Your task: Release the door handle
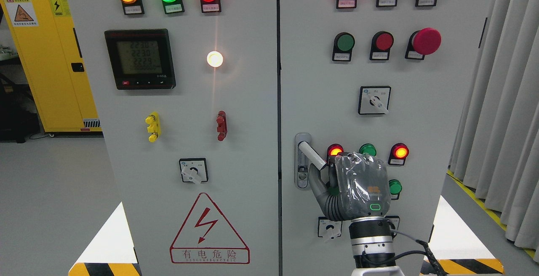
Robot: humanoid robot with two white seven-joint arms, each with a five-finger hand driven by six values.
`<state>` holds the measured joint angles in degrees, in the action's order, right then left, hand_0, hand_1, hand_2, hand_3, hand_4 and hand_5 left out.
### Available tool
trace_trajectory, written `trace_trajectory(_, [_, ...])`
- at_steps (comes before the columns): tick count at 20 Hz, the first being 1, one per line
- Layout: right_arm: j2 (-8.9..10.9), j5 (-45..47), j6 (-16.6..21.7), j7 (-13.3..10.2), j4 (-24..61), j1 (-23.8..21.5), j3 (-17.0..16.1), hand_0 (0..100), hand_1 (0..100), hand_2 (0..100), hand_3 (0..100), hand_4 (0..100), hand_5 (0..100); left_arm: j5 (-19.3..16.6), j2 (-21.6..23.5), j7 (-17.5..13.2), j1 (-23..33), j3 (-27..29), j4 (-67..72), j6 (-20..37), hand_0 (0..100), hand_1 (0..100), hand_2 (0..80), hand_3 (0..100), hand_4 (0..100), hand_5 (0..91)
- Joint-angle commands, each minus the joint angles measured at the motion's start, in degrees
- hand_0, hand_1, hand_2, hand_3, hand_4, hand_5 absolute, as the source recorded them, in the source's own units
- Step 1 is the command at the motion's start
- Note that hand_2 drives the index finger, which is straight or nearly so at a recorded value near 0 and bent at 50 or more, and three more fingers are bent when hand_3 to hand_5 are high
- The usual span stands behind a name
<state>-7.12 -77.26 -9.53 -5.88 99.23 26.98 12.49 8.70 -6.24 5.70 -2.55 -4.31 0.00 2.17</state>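
Grey cabinet doors (236,141) fill my view; on the right-hand door, the door handle (310,155) juts out tilted, my right hand (358,187) beside it, thumb touching underneath, whether it grips I cannot tell.

A yellow cabinet (46,57) stands left (behind), grey curtains (501,112) hang right.

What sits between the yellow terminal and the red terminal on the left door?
Head view: only bare grey door panel lies between the yellow terminal and the red terminal. The lit white lamp sits higher, the rotary switch lower.
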Motion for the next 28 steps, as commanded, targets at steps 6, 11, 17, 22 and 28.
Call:
trace_trajectory(6, [0.01, 0.1, 0.0, 0.0, 0.0, 0.0, -0.2, 63, 43, 99, 100, 100, 100, 0.0, 0.0, 0.0, 0.0, 0.0, -0.7, 0.0, 12, 56, 0.0, 0, 0, 0.0])
trace_trajectory(11, [0.01, 0.1, 0.0, 0.0, 0.0, -0.3, -0.2, 63, 42, 99, 100, 100, 100, 0.0, 0.0, 0.0, 0.0, 0.0, -0.7, 0.0, 12, 56, 0.0, 0, 0, 0.0])
trace_trajectory(17, [0.09, 1.4, -0.1, 0.0, 0.0, -0.3, -0.2, 62, 41, 98, 100, 100, 100, 0.0, 0.0, 0.0, 0.0, 0.0, -0.7, 0.0, 12, 56, 0.0, 0, 0, 0.0])
trace_trajectory(22, [0.09, 1.4, -0.1, 0.0, 0.0, -0.3, -0.3, 61, 41, 99, 100, 100, 100, 0.0, 0.0, 0.0, 0.0, 0.0, -0.7, 0.0, 12, 56, 0.0, 0, 0, 0.0])
trace_trajectory(28, [0.09, 1.5, 0.0, 0.0, 0.0, -0.3, -0.6, 60, 41, 99, 100, 100, 100, 0.0, 0.0, 0.0, 0.0, 0.0, -0.7, 0.0, 12, 56, 0.0, 0, 0, 0.0])
